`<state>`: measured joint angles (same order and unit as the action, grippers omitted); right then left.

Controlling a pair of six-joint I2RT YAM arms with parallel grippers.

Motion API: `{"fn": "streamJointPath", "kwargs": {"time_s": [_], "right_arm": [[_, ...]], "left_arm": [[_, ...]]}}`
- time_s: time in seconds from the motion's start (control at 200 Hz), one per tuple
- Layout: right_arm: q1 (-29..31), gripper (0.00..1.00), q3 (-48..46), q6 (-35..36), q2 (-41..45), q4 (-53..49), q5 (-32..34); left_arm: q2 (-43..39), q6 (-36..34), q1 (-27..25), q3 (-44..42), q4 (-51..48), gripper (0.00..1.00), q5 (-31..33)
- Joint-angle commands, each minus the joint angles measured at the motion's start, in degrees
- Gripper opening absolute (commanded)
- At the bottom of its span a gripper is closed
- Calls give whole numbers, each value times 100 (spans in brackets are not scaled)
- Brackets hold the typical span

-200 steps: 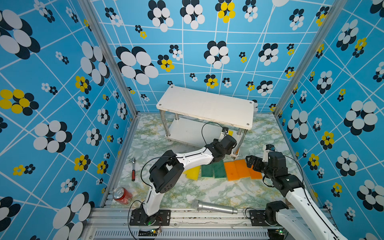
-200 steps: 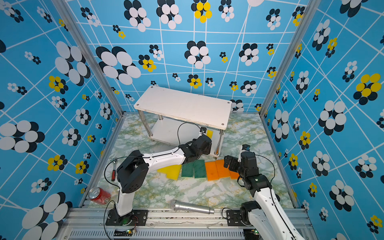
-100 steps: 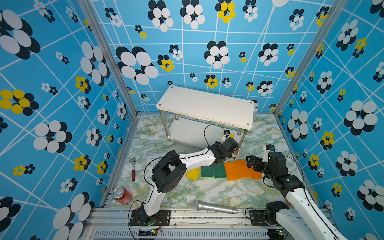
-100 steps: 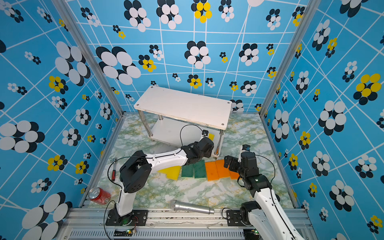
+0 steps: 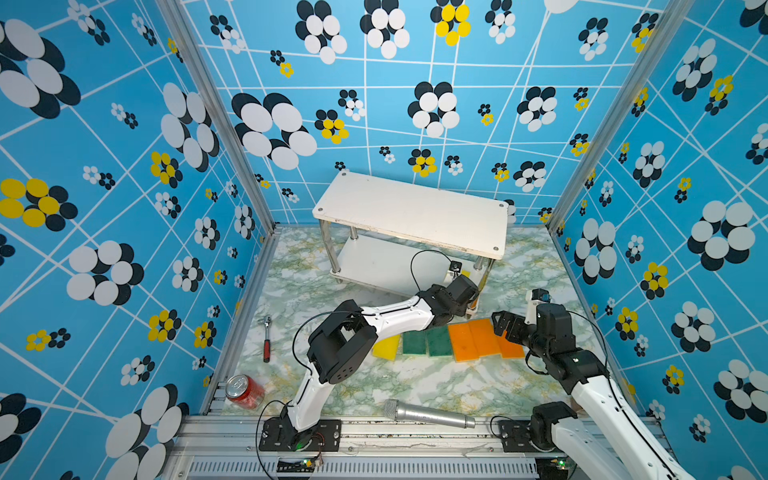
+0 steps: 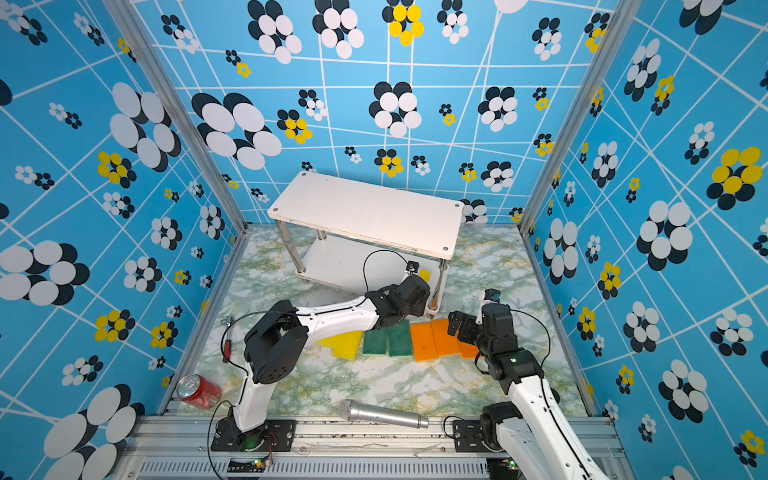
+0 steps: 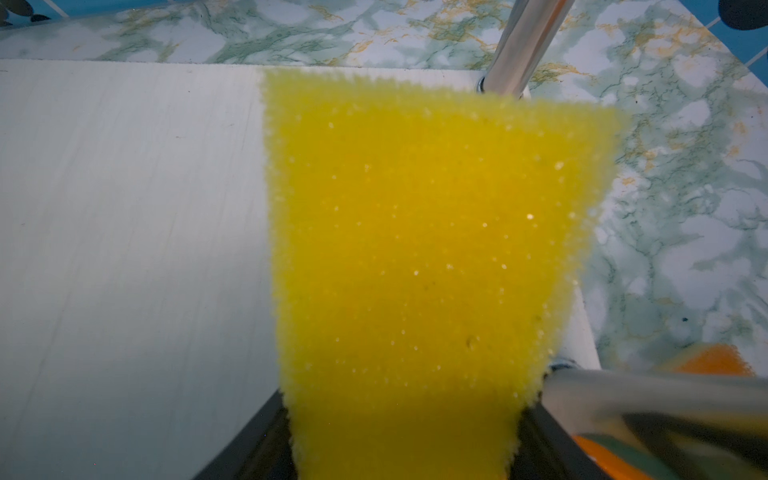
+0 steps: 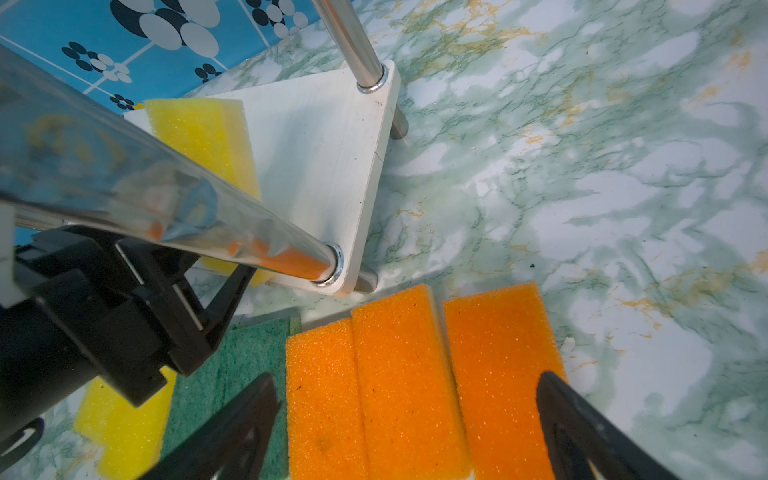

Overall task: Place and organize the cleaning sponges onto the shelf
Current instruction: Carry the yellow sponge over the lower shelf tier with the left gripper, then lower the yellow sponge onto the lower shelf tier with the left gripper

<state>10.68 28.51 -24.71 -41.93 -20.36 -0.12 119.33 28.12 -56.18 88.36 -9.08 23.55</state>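
My left end effector (image 7: 403,453) is part open around the near end of a yellow sponge (image 7: 415,232). In the left wrist view, foam fills the gap between the jaws at lower centre of the frame.

Finding: the sponge rests on the lower board (image 7: 124,249) of the shelf (image 5: 411,212), at the board's end. Its long axis runs straight away from the jaws toward the upper part of the frame. There its far edge comes close beside a metal post (image 7: 519,41); I cannot tell whether they touch. A second post (image 7: 665,399) crosses the lower right of that frame, just beside the jaws.

Judgement: the coming move is a release and a straight pull-back along that axis. Any sideways drift would meet the near post.

My right end effector (image 8: 405,376) stands wide open and empty above three orange sponges (image 8: 399,395) on the counter (image 8: 623,208). Their long axes run up the frame, between the fingers, and this arm is the nearer to them. Two green sponges (image 6: 388,340) and yellow foam (image 6: 343,343) continue the row leftward in a top view, the yellow partly under my left arm (image 6: 332,318).
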Motion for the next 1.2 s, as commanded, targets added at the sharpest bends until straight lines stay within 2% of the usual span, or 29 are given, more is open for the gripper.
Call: {"fn": "streamJointPath", "kwargs": {"time_s": [0.0,0.125,0.82,1.075,1.195], "right_arm": [[-39,99,-100,-16,36,-38,74],[-47,99,-94,-16,29,-26,71],[-41,99,-92,-8,10,-12,64],[-44,99,-91,-8,-49,-4,-14],[-46,99,-83,-8,-88,5,-28]], "left_arm": [[108,89,-26,85,-140,69,-17],[126,73,-32,69,-125,74,26],[249,66,-33,-16,-32,75,150],[107,-206,-70,-29,130,83,281],[64,-210,-76,-54,161,83,280]]}}
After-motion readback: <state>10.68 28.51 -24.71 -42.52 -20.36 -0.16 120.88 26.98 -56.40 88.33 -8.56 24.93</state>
